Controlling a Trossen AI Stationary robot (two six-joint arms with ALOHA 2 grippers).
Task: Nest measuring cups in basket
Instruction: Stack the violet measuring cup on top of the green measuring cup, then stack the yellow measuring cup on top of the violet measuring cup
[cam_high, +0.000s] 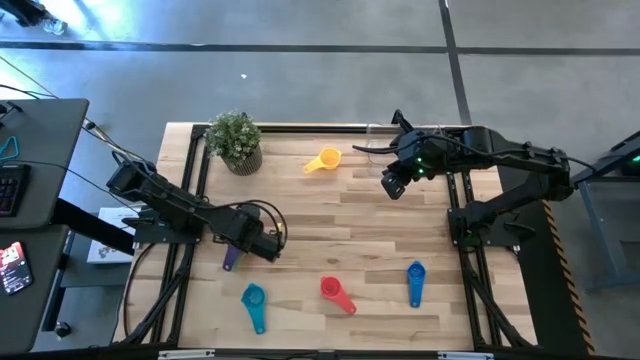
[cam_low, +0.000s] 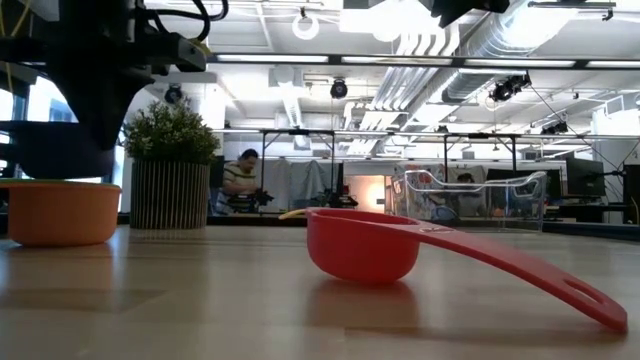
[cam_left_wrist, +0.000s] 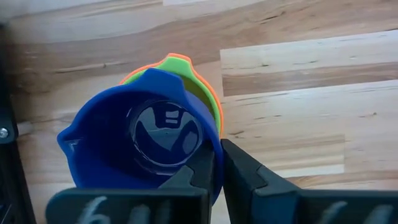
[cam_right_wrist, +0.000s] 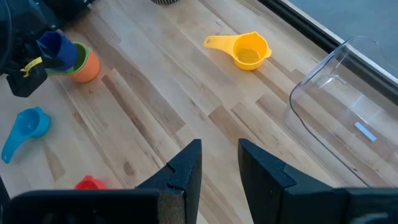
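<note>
Left tool (cam_left_wrist: 214, 171) clamped on rim of blue cup (cam_left_wrist: 140, 140), held above green (cam_left_wrist: 186, 68) and orange (cam_left_wrist: 208, 93) cups at worktop's (cam_high: 360, 230) left side: stack likely built there for carrying whole. Right tool (cam_right_wrist: 219, 163) slightly open, empty, hovering far right, beside basket (cam_right_wrist: 339, 106). Yellow cup (cam_high: 324, 160) lying far centre; light blue (cam_high: 253, 299), red (cam_high: 334, 291) and another blue (cam_high: 415, 277) lying along near edge, unnested.

Beyond the wooden table (cam_high: 380, 215), an open workshop is being lit by ceiling strip lights (cam_low: 300, 57); exposed ducts (cam_low: 470, 45) are being shown overhead, and 1 person (cam_low: 238, 178) is being seen seated.
</note>
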